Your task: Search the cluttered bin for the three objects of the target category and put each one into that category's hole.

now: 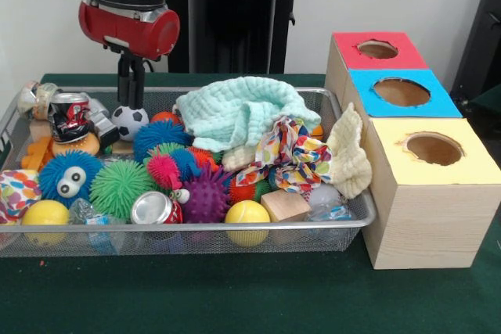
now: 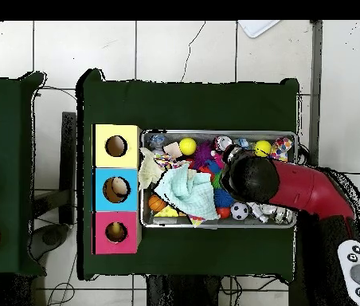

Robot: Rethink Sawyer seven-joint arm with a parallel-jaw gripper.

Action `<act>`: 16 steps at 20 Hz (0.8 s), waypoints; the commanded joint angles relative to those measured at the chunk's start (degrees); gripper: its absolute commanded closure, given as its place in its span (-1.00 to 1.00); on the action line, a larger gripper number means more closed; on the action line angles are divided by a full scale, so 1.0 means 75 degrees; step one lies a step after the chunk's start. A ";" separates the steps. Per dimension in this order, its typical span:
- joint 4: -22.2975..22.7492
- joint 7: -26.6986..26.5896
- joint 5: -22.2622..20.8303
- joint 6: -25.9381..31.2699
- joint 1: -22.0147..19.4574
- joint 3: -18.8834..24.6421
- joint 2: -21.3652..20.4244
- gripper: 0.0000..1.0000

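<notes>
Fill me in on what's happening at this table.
A red and black robot arm hangs over one end of a wire basket crammed with spiky balls, cans, cloths and toys. Its gripper sits just above a small soccer ball and holds nothing that shows. Beside the basket's other end stand three wooden boxes, each with a round hole; the red box is the one nearest the robot's base. No plush animal is plainly visible in the pile.
</notes>
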 commanded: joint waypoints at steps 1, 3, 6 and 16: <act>0.0164 -0.1111 -0.0571 0.0219 -0.0137 0.0643 0.0045 1.00; 0.0280 -0.1066 -0.0620 0.0138 -0.0156 0.0661 0.0011 1.00; 0.0143 -0.1085 -0.0647 0.0250 -0.0185 0.0702 0.0067 1.00; -0.0052 -0.0992 -0.0709 0.0491 -0.0217 0.0770 0.0108 1.00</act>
